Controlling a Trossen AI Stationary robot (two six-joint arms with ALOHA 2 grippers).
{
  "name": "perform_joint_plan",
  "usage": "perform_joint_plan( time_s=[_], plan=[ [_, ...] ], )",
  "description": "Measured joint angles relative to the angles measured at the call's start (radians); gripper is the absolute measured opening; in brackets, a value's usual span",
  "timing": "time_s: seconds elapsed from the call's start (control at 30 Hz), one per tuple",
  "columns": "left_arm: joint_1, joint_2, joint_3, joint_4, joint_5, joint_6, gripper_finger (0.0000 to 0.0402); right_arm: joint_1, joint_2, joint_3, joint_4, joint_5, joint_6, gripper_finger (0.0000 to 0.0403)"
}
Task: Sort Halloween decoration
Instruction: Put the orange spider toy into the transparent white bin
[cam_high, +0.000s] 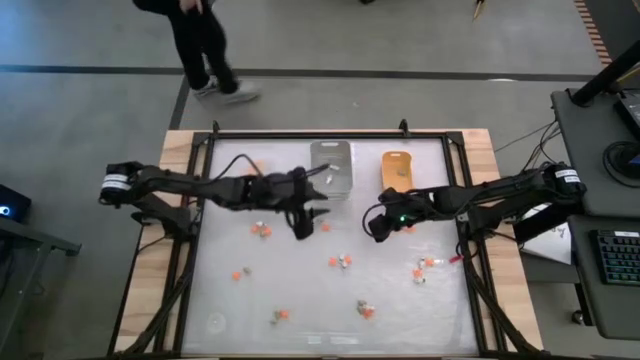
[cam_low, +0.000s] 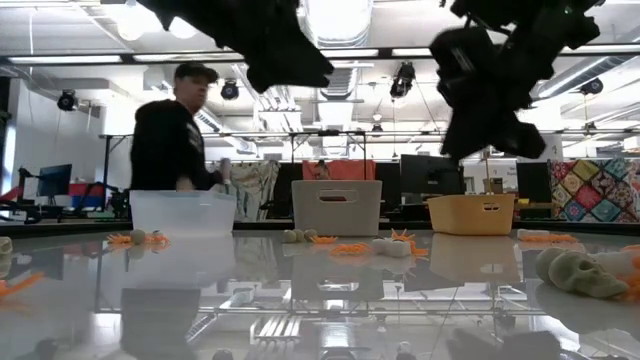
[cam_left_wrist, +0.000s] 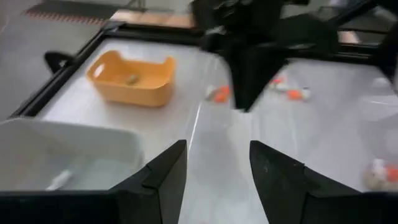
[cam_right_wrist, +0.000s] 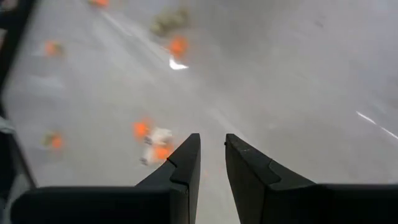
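Jaws on the left gripper (cam_high: 303, 222) hang wide and empty beside the grey tray (cam_high: 331, 168), the right gripper (cam_high: 378, 226) narrow and empty, so barely started: most Halloween decorations (cam_high: 345, 262) still litter the worktop (cam_high: 300, 290) below them.

Both dark arms reach inward above the surface, wrists nearly meeting at its middle. The left gripper (cam_left_wrist: 214, 171) hangs with its fingers (cam_left_wrist: 163, 177) spread apart, nothing between them. The right gripper (cam_right_wrist: 211, 163) points down, its fingers (cam_right_wrist: 185, 163) parted by a narrow gap, nothing held.
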Motion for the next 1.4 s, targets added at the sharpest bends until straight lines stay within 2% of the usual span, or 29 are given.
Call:
perform_joint_plan(
  time_s=[0.2,0.47,0.8,0.97,1.4],
  plan=[
    [-0.083,-0.062,-0.123,0.162,-0.013,-0.027,0.0158,-0.002,0.000,0.000,-0.137,0.001,0.046,0.0066],
    [-0.115,-0.155,-0.266,0.317,-0.014,-0.143,0.0158,-0.002,0.000,0.000,-0.389,0.002,0.146,0.0065],
    [-0.113,-0.167,-0.288,0.315,-0.034,-0.114,0.0158,-0.002,0.000,0.000,-0.612,0.013,0.250,0.0065],
    [-0.113,-0.152,-0.255,0.316,-0.035,-0.075,0.0158,-0.002,0.001,0.000,-0.600,0.063,0.232,0.0065],
    [-0.105,-0.150,-0.250,0.311,-0.097,0.003,0.0158,-0.003,0.095,0.000,-0.524,0.050,0.129,0.0098]
  ],
)
